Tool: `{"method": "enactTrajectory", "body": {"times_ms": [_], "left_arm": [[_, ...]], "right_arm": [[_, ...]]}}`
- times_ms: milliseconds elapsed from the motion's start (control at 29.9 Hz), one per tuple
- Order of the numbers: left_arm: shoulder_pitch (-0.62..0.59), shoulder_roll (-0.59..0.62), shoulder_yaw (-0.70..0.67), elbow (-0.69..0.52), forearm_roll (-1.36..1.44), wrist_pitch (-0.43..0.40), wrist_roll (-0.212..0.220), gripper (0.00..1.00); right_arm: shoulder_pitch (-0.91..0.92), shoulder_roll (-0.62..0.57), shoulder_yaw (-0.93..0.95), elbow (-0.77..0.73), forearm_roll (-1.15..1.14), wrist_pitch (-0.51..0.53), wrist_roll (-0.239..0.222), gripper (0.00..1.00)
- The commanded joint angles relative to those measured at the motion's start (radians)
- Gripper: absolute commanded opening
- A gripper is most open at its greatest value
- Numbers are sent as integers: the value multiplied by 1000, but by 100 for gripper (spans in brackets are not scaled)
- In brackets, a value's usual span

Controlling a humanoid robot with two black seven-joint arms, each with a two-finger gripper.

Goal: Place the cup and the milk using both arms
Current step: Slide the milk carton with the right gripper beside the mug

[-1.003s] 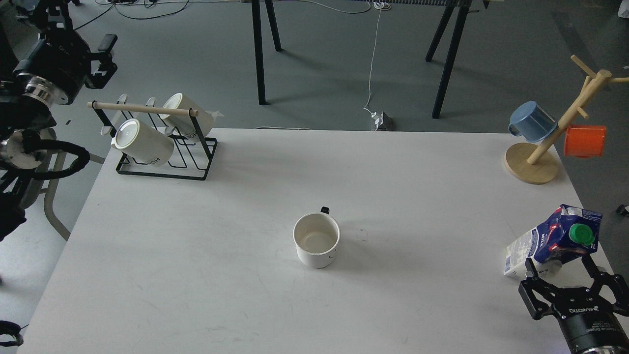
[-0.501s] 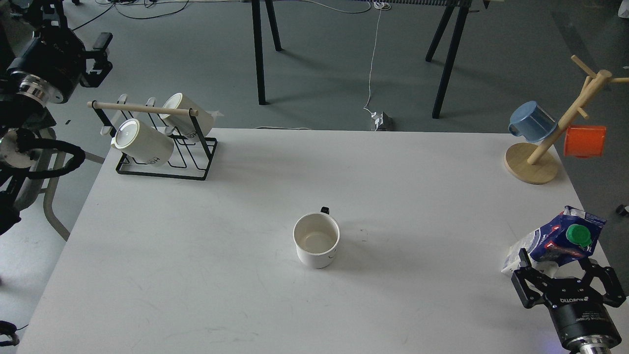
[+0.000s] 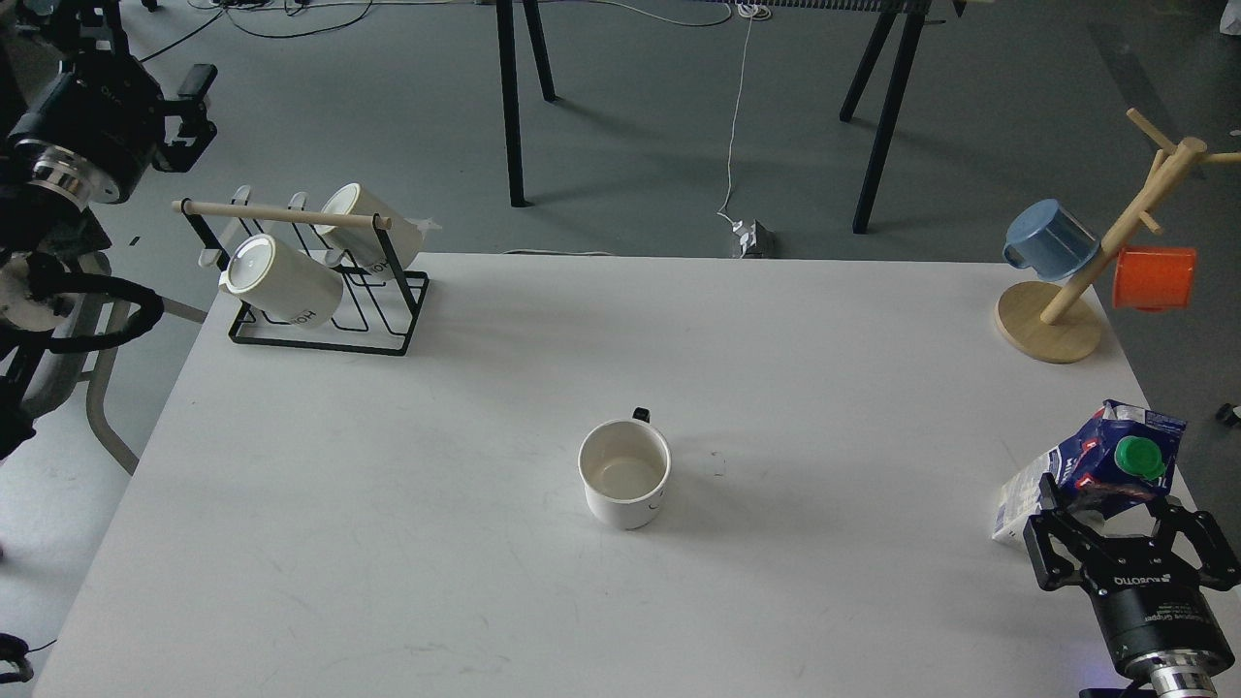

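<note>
At the table's near right corner, the right gripper (image 3: 1105, 504) has its two fingers spread around a tilted blue-and-white milk carton with green cap (image 3: 1096, 470); contact is unclear. Far to its left stands an empty white cup (image 3: 625, 473). The left gripper (image 3: 189, 116), raised beyond a black wire rack (image 3: 320, 330) holding white mugs, shows no readable fingers.

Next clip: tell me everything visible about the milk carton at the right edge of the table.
The milk carton looks like printed cardboard, white low down and dark blue with red marks toward its gabled top, with a green screw cap, closed. It leans tilted near the table's right front corner. The right gripper stands around its lower part, one finger on each side; whether they press it or its base rests on the table is unclear.
</note>
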Motion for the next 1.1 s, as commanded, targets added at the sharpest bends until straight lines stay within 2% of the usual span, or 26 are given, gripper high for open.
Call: {"method": "enactTrajectory", "body": {"times_ms": [0, 167, 334, 468, 836, 1070], "left_arm": [[0, 0, 1, 0, 1, 3, 0, 100], [0, 0, 2, 0, 5, 4, 0, 100], [0, 0, 4, 2, 6, 4, 0, 100], [0, 4, 4, 8, 8, 6, 2, 100], [2, 27, 22, 15, 8, 9, 5, 100], [3, 15, 22, 29, 8, 9, 5, 100]], "right_arm": [[9, 0, 9, -10, 0, 0, 1, 61], [9, 8, 0, 2, -1, 0, 0, 48], [9, 12, -15, 71, -6, 0, -5, 48], [45, 24, -104, 114, -90, 0, -9, 48], [180, 287, -305, 99, -336, 0, -8, 49], [232, 301, -362, 42, -390, 0, -8, 49]]}}
